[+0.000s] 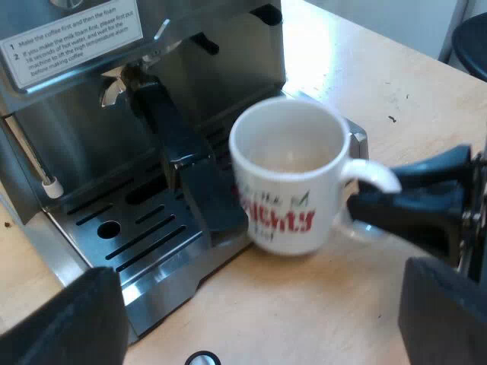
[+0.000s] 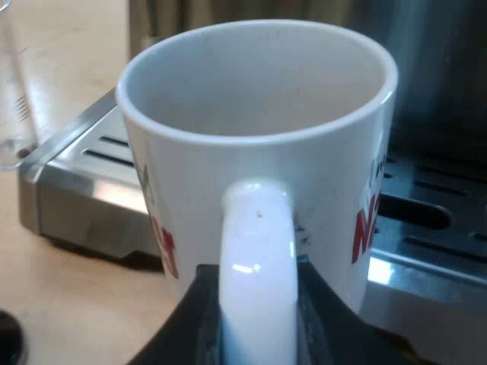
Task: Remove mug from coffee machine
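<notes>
Right gripper clenched on the mug handle, one black finger on each side of the loop. The mug, white with red print, is upright at the edge of the drip tray of the espresso machine, near one tray corner. It appears to be off the tray and over the worktop, its rim clear of the machine's front. The mug's base is hidden by handle and fingers in the right wrist view, so contact with the worktop cannot be told. Left gripper released, fingers wide apart, hovering over the worktop before the tray's front edge, apart from the mug. Bare worktop runs from the mug out to the worktop's far edge. The holder's dark handle slants down over the tray, just beside the mug's wall; its end is hard to make out. A measuring glass, cut off, stands on the worktop near a tray corner. A black round object on the worktop is cut off and cannot be identified.
</notes>
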Robot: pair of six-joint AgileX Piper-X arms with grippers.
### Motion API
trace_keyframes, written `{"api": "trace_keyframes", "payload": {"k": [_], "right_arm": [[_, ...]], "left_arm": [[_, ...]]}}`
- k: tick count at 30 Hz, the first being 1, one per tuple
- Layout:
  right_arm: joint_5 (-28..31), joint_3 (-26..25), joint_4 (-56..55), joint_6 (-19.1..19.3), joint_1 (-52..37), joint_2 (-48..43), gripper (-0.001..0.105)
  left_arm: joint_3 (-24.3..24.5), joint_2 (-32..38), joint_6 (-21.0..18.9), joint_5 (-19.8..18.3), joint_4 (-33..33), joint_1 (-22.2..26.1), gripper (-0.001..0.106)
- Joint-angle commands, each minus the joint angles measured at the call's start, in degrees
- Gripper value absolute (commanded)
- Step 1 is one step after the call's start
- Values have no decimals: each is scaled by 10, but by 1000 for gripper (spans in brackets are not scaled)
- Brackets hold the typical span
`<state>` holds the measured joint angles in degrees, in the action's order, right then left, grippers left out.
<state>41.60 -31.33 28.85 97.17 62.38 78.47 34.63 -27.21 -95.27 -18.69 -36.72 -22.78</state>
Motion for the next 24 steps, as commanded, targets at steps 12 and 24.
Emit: {"api": "trace_keyframes", "payload": {"k": [12, 24], "right_arm": [[142, 19, 18, 5, -1, -53, 0], [279, 19, 9, -4, -24, -54, 0]], "left_arm": [[3, -2, 4, 2, 9, -3, 77], [3, -2, 4, 2, 9, -3, 77]]}}
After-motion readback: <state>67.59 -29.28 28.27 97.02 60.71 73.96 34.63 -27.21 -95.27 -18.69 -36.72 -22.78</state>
